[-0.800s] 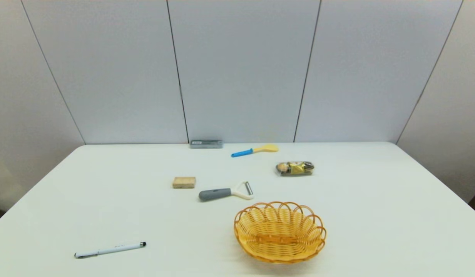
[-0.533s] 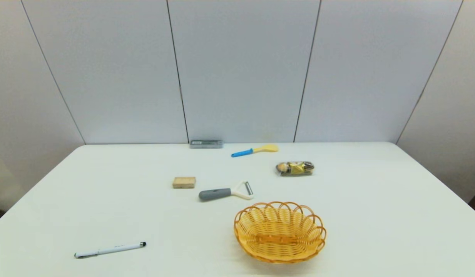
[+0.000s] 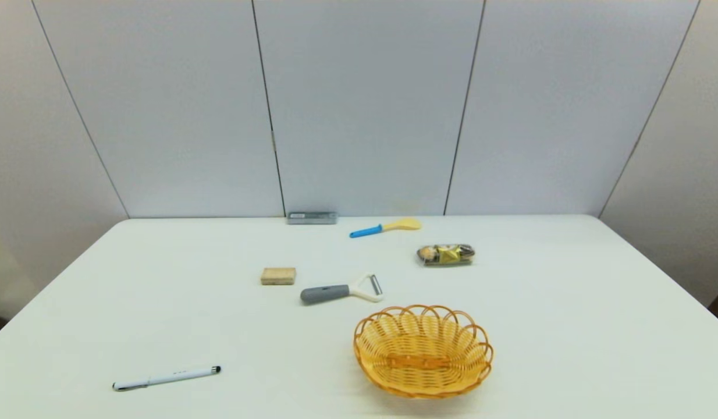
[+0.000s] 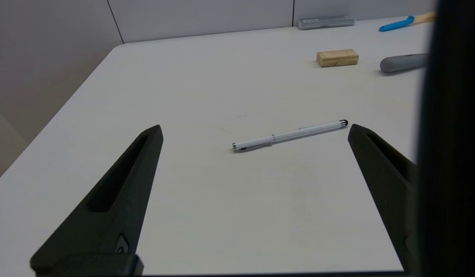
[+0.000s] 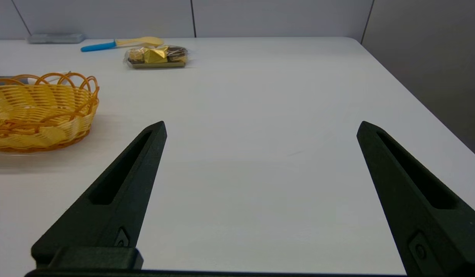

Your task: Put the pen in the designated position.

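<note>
The slim white pen [image 3: 166, 378] lies flat near the table's front left, its black tip toward the right; the left wrist view shows the pen [image 4: 290, 135] too. My left gripper [image 4: 254, 129] hangs open a short way in front of the pen, touching nothing. At the front right, over bare table, my right gripper [image 5: 260, 125] is open and empty. Neither arm shows in the head view.
An orange wicker basket [image 3: 423, 351] stands front centre, also in the right wrist view [image 5: 41, 111]. Behind it lie a grey-handled peeler [image 3: 340, 290], a wooden block [image 3: 278, 276], a chocolate packet [image 3: 446, 254], a blue-handled yellow spoon [image 3: 384, 227] and a grey case [image 3: 312, 217].
</note>
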